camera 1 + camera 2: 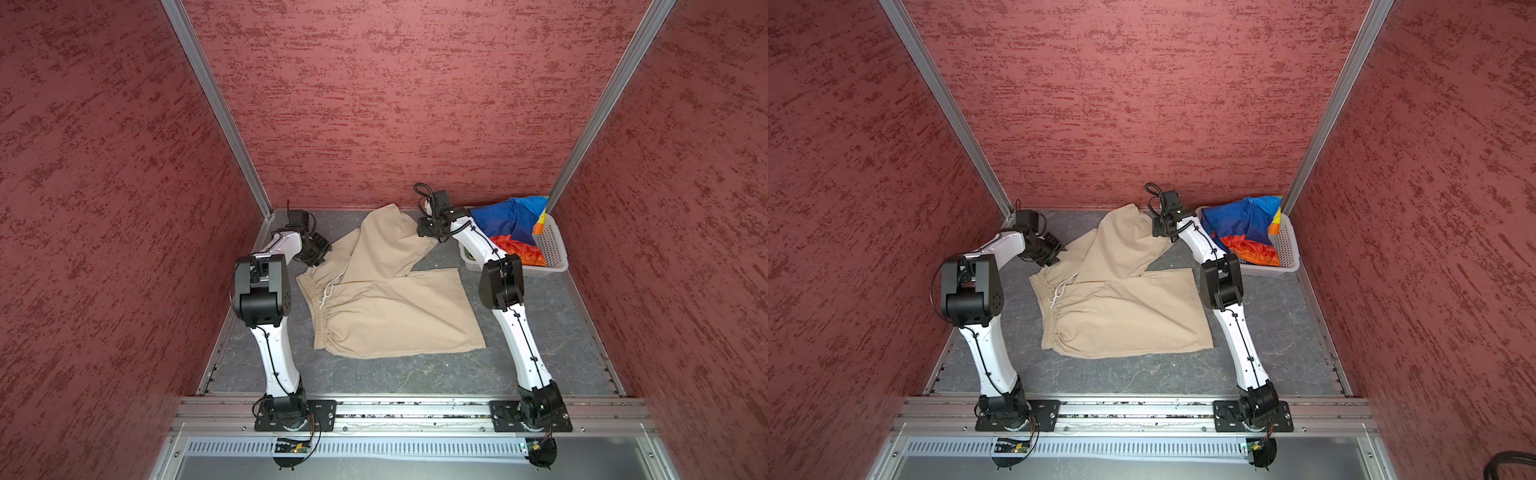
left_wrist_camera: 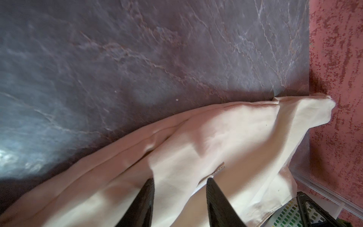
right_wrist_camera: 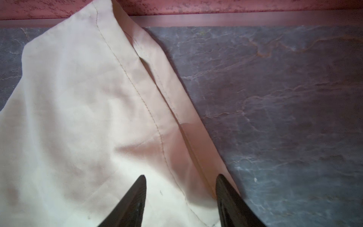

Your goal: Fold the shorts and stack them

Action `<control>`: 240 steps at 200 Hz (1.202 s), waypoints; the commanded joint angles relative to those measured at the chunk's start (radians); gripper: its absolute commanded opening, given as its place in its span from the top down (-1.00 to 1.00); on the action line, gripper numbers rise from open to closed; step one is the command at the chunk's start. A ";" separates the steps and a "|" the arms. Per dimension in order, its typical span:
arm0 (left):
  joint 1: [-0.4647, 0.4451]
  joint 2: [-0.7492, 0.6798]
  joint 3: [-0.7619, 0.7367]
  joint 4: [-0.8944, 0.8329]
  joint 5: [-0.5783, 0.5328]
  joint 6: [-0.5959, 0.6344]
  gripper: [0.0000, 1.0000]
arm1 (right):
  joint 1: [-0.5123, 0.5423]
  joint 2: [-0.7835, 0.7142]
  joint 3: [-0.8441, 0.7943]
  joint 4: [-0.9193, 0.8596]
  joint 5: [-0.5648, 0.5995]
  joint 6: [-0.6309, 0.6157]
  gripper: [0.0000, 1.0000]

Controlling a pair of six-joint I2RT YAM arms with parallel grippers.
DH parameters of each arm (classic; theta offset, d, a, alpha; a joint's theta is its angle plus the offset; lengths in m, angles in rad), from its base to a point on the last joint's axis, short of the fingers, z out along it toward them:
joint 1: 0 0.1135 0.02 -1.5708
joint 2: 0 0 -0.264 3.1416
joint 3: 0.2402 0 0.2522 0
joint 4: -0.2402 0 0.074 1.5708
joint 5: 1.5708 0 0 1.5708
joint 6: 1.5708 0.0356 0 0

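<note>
1. While the beige shorts lie spread over the middle of the table in both top views, their waistband faces 9 o'clock, one leg runs flat toward 3 o'clock, and the other leg angles toward 1 o'clock.
2. A white drawstring trails from the waistband onto the cloth.
3. The left gripper sits at 10 o'clock, at the waist end of the angled leg. The left wrist view shows its jaws apart with a ridge of beige cloth between them.
4. The right gripper is at 1 o'clock, over that leg's far end. Its jaws are apart, straddling the stitched hem.
5. The rainbow shorts are heaped in the basket at 2 o'clock, apart from the beige shorts.
</note>
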 commanded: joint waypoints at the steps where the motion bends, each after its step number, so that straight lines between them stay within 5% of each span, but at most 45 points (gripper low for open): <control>1: -0.003 0.027 0.008 0.026 -0.028 0.007 0.11 | 0.001 0.026 -0.021 0.014 -0.019 0.000 -0.09; 37: -0.001 0.045 0.010 0.033 -0.030 0.006 0.11 | 0.000 0.026 -0.045 0.027 -0.024 0.006 0.26; 72: -0.001 0.046 0.008 0.036 -0.030 0.009 0.12 | -0.001 0.022 -0.073 0.024 0.023 -0.003 -0.04; 94: 0.003 0.048 0.008 0.034 -0.032 0.012 0.12 | -0.002 0.015 -0.087 0.022 0.051 0.004 0.61; 127: 0.015 0.057 0.006 0.021 -0.045 0.030 0.16 | -0.001 -0.080 -0.227 0.078 0.097 0.026 1.00; 202: 0.058 0.078 -0.032 0.012 -0.066 0.066 0.22 | -0.002 -0.470 -0.869 0.368 0.163 0.136 0.97; 240: 0.059 0.072 -0.018 0.014 -0.029 0.064 0.23 | -0.002 -0.500 -0.940 0.389 0.162 0.144 0.78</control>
